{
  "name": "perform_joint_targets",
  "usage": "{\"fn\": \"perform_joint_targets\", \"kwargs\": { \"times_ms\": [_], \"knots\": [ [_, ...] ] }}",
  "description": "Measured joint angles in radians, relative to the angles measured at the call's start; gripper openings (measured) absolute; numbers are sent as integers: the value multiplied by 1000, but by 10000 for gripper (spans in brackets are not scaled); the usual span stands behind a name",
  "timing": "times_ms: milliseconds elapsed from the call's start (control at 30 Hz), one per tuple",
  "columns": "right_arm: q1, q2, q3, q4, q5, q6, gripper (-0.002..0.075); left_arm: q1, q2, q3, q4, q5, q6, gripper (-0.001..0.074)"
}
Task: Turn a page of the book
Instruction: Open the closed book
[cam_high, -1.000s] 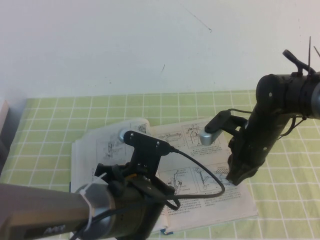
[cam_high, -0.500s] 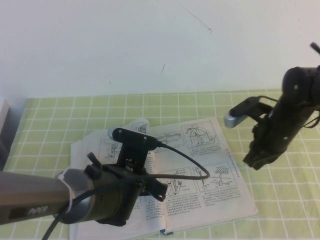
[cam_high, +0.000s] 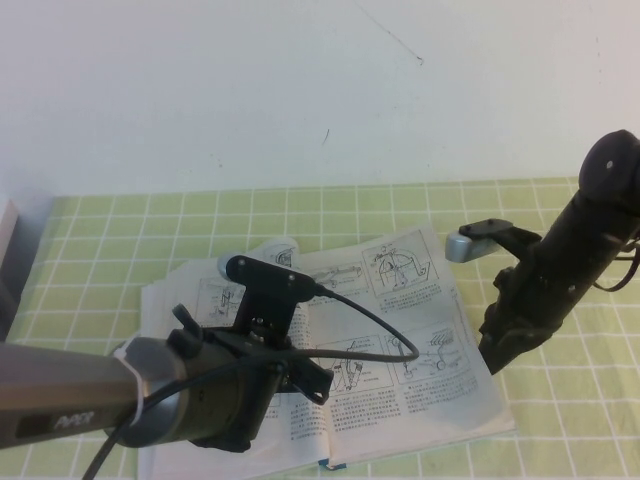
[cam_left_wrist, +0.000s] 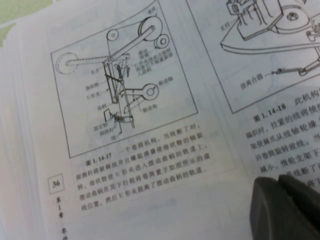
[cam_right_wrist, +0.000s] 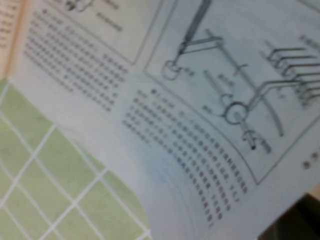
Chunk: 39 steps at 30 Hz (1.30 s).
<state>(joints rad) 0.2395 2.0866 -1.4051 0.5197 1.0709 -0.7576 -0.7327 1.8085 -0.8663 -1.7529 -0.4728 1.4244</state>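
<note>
The book (cam_high: 420, 395) lies open on the green checked cloth, its white pages printed with diagrams and text. My left gripper (cam_high: 316, 378) is low over the pages near the spine. In the left wrist view its dark fingers (cam_left_wrist: 270, 205) are pressed together, shut and empty, right at the page (cam_left_wrist: 150, 150) numbered 36. My right gripper (cam_high: 492, 352) hangs at the outer edge of the right page. In the right wrist view only a dark corner of it (cam_right_wrist: 295, 225) shows beside that page (cam_right_wrist: 200, 125), which curves over the cloth.
The green checked cloth (cam_high: 560, 420) covers the table around the book. A white wall (cam_high: 300, 90) stands behind it. A pale object (cam_high: 8, 250) sits at the far left edge. The left arm's cable (cam_high: 390, 330) loops over the book.
My right arm swung from over the right page out to the right, then came down to that page's outer edge. My left arm shifted left and lower a second ago, then stayed still.
</note>
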Motion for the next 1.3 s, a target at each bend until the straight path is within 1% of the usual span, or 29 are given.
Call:
{"fn": "perform_joint_targets", "kwargs": {
  "times_ms": [133,233,367,467,533,633,767,900,1033,1300],
  "knots": [
    [7,0,0,53,83,-33,0,2,0,0,0,2,11,-4],
    [16,0,0,51,105,-45,0,2,-2,0,0,-8,33,-4],
    [16,-6,-8,-53,80,4,0,-2,-44,4,-6,-92,54,-4],
    [10,-26,-39,-138,57,47,0,-2,-122,4,-8,-127,62,-4],
    [4,-36,-70,-163,47,65,0,-2,-178,4,-8,-111,68,-4],
    [4,-43,-89,-170,5,78,0,-2,-218,4,-8,-23,69,-4],
    [4,-30,-91,-170,-77,84,0,-2,-186,4,-8,67,55,-4],
    [4,14,-91,-170,-103,84,0,-2,-94,4,-8,37,64,-4],
    [4,56,-91,-170,-81,84,0,-2,-39,4,-8,2,75,-4],
    [4,92,-98,-131,28,76,0,-2,-14,4,-5,-5,77,-4]
  ]
}}
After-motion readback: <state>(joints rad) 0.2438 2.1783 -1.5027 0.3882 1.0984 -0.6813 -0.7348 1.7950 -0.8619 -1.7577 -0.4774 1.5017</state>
